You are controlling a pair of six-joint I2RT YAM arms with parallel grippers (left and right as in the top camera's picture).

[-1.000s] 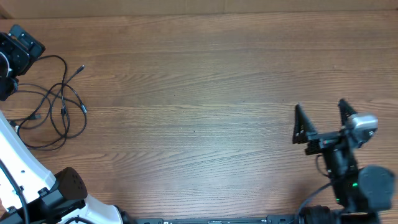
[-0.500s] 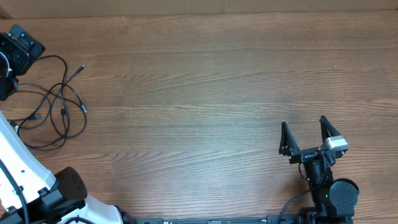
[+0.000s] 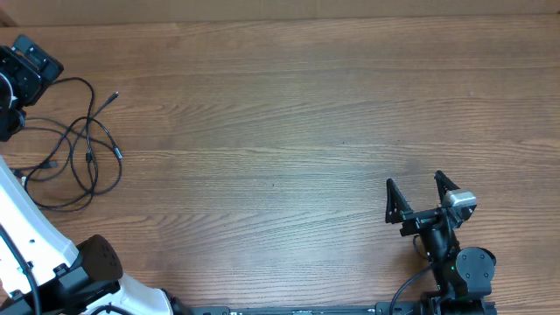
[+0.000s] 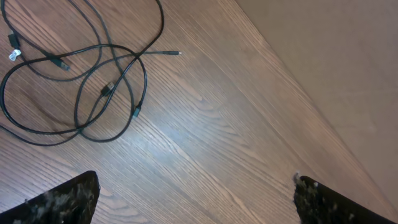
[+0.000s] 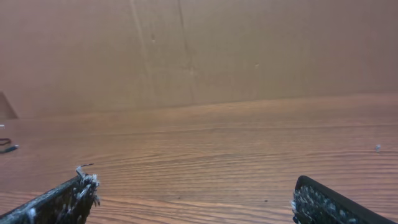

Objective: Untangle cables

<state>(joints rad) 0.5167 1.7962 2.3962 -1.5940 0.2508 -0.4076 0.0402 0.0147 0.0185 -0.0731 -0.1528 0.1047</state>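
Note:
Thin black cables [image 3: 79,144] lie in a tangled heap of overlapping loops at the table's far left, with small plugs at their ends. They also show in the left wrist view [image 4: 93,87]. My left gripper [image 4: 196,193] is open and empty, raised above the table near the heap. Its body shows at the top left of the overhead view [image 3: 22,74], with its fingertips not visible there. My right gripper [image 3: 417,194] is open and empty at the near right of the table, far from the cables; its fingers [image 5: 193,199] frame bare wood.
The wooden table [image 3: 289,114] spans the whole view. A brown cardboard wall [image 5: 199,50] stands along its far edge. The white left arm [image 3: 26,227] crosses the near left corner.
My right gripper has drawn back toward the near edge and slightly left, staying open. The left arm and the cables have not moved.

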